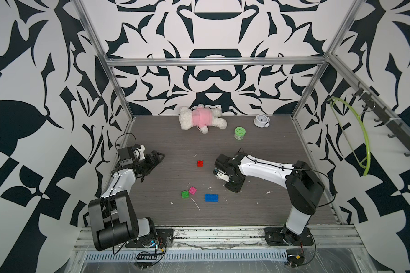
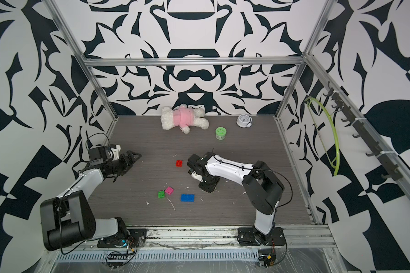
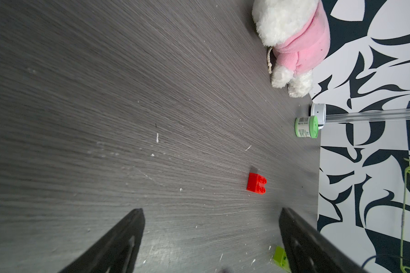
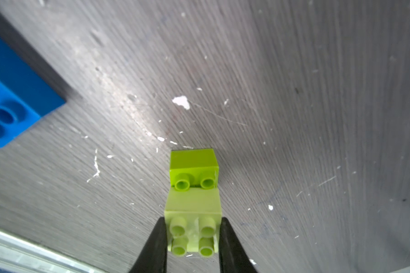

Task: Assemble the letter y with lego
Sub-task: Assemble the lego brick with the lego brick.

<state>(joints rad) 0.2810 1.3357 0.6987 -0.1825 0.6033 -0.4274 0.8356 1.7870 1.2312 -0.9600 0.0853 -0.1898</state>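
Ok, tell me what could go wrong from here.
1. The right tool clamps the pale brick, which seems to overlap only half of the lime brick; so shallow a joint could tilt or part on lifting.
2. The blue brick lies close by; a sideways swing might knock it.

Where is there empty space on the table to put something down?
Bare dark wooden table lies between the white plush toy in pink and the red square brick, and between the long blue brick and the front rail. It is crowded around the green square brick, pink square brick and right gripper.
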